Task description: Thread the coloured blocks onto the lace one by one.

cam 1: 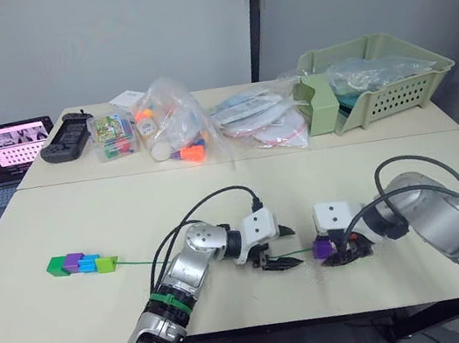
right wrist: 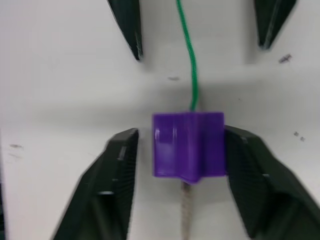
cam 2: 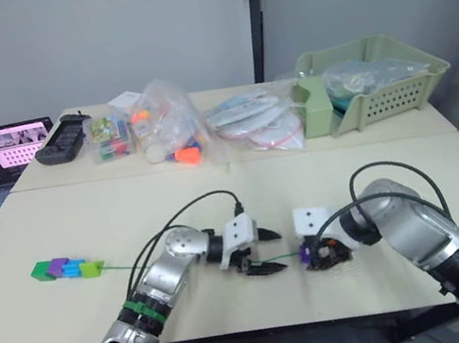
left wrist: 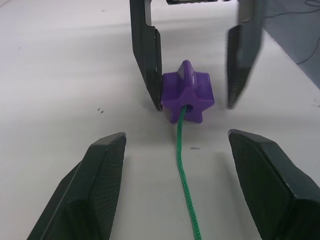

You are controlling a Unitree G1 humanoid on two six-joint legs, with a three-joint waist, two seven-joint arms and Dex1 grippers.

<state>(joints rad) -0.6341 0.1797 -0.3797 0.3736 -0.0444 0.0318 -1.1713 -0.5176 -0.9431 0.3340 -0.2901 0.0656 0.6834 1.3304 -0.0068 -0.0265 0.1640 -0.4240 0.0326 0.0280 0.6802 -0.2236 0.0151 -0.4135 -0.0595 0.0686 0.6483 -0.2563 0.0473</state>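
Desk w/ both arms low near front edge. Right pincer straddles the purple block: one finger touching it, other w/ a gap, so released, not clamped. Left pincer released too, fingers spread either side of lace. Lace runs into the block's hole. Four threaded blocks sit in a row close together, at robot's left.

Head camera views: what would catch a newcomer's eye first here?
The purple block at the table's near edge, the green lace running into its hole, between the open fingers of the right tool. The left tool is open beside it. To the left, four threaded blocks lie in a row.
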